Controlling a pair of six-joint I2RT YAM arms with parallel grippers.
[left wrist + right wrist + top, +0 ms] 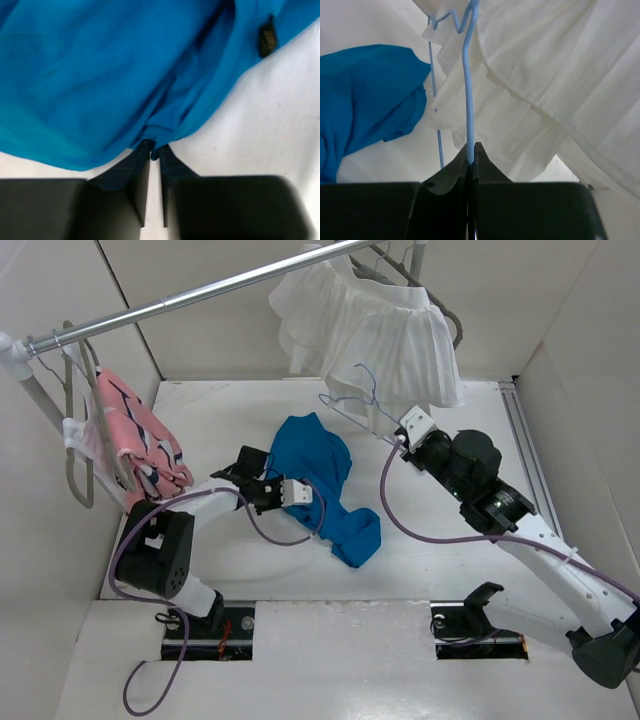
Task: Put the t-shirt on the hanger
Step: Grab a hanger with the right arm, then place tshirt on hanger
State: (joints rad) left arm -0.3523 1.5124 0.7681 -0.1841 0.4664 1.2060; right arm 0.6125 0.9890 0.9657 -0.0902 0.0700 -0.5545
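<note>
Left end effector (155, 150) is clamped on the t-shirt (100, 75) edge, fabric spreading ahead on the surface (280, 125); right end effector (471, 150) pinches the hanger (466, 90) wire.

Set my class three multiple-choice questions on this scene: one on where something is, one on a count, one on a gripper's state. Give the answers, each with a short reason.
1. Where is the t-shirt?
A. crumpled on the table
B. in a drawer
C. on the floor

2. How many garments hang from the rail?
A. one
B. two
C. four

3. The right gripper is:
A. wide open
B. shut on the hanger
C. shut on a cup

Answers:
1 A, it lies on the white surface between the arms.
2 B, the pink striped garment and the white pleated garment.
3 B, the right wrist view shows its jaws closed on the pale-blue wire.
</note>
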